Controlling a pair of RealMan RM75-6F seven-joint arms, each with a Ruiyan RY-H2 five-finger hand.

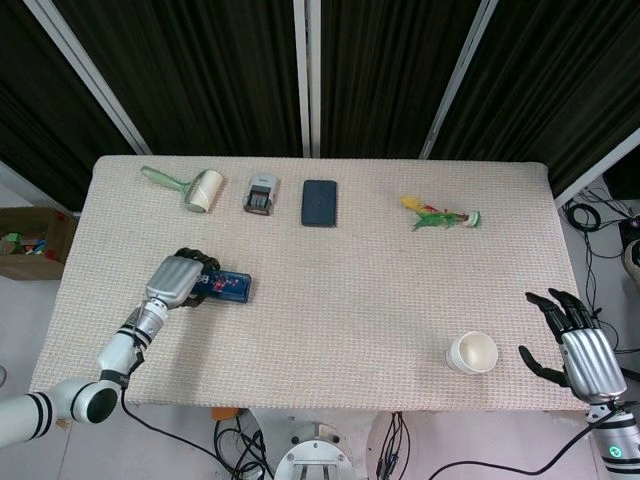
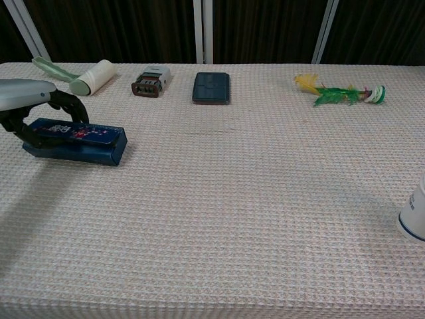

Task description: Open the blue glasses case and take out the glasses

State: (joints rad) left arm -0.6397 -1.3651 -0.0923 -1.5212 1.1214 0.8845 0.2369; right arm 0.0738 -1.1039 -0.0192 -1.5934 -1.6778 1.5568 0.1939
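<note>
**Left hand clasped over blue glasses case; case lid slightly ajar**

The left hand [image 1: 176, 279] is wrapped over one end of the blue glasses case [image 1: 226, 287], its dark fingers [image 2: 69, 105] curled across the top of the case and down its far side. The chest view shows the case lying on the counter [image 1: 350, 300] with its lid slightly ajar; whether any part is lifted off the surface cannot be told. A red and white print runs along its top face.

The right hand [image 1: 585, 353] is held beyond the counter's edge, well apart from the case, fingers spread and holding nothing. It shows in the head view only.

Positions relative to the case:
- Lint roller [image 1: 190, 187], green handle and white roll, lies behind the case near the counter's far edge, closest to it of the far-row items.
- Stamp [image 1: 260, 192], grey and dark, sits just beside the roller, on the side away from the case's gripped end.
- Dark rectangular pouch [image 1: 320, 203], next along the same far row.
- Feathered shuttlecock [image 1: 438, 215], yellow and green, lies well apart from the case, across the counter.
- White paper cup [image 1: 472, 352] stands furthest from the case, near the right hand, upright.
</note>
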